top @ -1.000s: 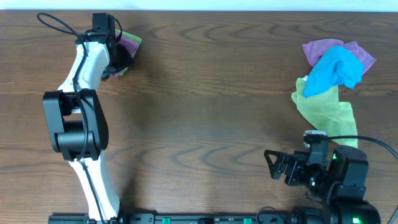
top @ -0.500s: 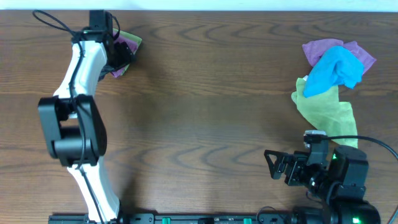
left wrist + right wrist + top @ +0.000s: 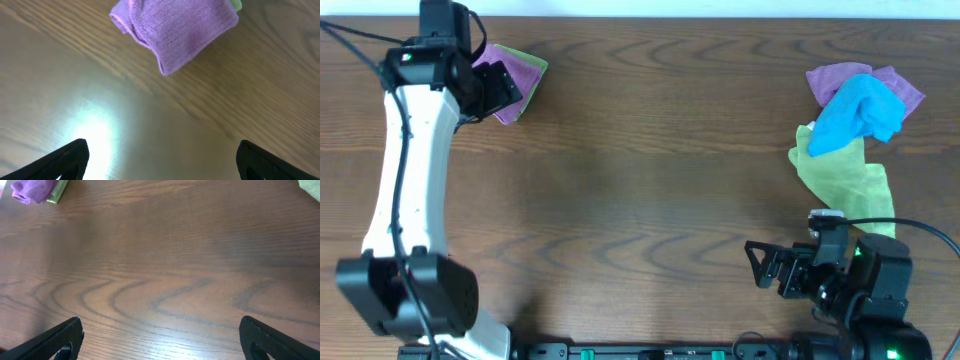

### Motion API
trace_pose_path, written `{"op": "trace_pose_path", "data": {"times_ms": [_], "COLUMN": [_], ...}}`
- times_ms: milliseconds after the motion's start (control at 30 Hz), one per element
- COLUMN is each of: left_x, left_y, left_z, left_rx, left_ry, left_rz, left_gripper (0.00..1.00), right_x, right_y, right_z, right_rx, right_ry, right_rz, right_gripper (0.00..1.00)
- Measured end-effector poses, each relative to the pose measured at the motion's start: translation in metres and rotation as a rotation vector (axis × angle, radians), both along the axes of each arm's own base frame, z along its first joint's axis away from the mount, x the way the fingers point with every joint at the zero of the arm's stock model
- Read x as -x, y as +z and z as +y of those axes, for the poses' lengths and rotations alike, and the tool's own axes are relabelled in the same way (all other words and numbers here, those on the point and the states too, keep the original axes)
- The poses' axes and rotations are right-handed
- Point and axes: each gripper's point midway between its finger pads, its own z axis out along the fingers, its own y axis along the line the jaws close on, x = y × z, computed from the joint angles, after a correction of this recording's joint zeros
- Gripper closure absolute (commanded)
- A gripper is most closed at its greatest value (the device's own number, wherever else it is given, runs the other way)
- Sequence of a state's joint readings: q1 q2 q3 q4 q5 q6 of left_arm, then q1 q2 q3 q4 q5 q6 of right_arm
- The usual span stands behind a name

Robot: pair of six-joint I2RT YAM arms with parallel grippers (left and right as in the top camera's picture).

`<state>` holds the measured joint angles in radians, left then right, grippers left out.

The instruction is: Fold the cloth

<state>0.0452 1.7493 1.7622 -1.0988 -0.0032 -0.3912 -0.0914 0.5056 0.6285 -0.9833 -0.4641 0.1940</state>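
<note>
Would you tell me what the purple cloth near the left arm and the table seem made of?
The purple cloth looks like soft microfibre: matte, with a fine ribbed weave. The table looks like wood or wood-look laminate, semi-glossy: grain lines show and light glares off it.

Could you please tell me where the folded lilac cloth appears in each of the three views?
Overhead: the lilac cloth lies at top left.
Left wrist: top centre.
Right wrist: far top-left corner.
Shared landmark: the green cloth edge right beside it.
</note>
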Motion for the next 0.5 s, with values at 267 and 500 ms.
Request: {"op": "trace_pose_path", "data": {"times_ms": [267, 500], "left_x": [0.049, 0.105], "left_y": [0.052, 0.083], "left_z": [-0.002, -0.004], "left_rx": [-0.001, -0.004], "left_ry": [-0.001, 0.001], "left_rz": [-0.057, -0.061], "left_gripper": [0.05, 0.05], "right_x": [0.000, 0.000], "right_y": [0.000, 0.000], "right_z": [0.000, 0.000], "right_rx": [0.000, 0.000], "right_ry": [0.000, 0.000], "right_rz": [0.000, 0.000], "right_gripper": [0.01, 0.01]}}
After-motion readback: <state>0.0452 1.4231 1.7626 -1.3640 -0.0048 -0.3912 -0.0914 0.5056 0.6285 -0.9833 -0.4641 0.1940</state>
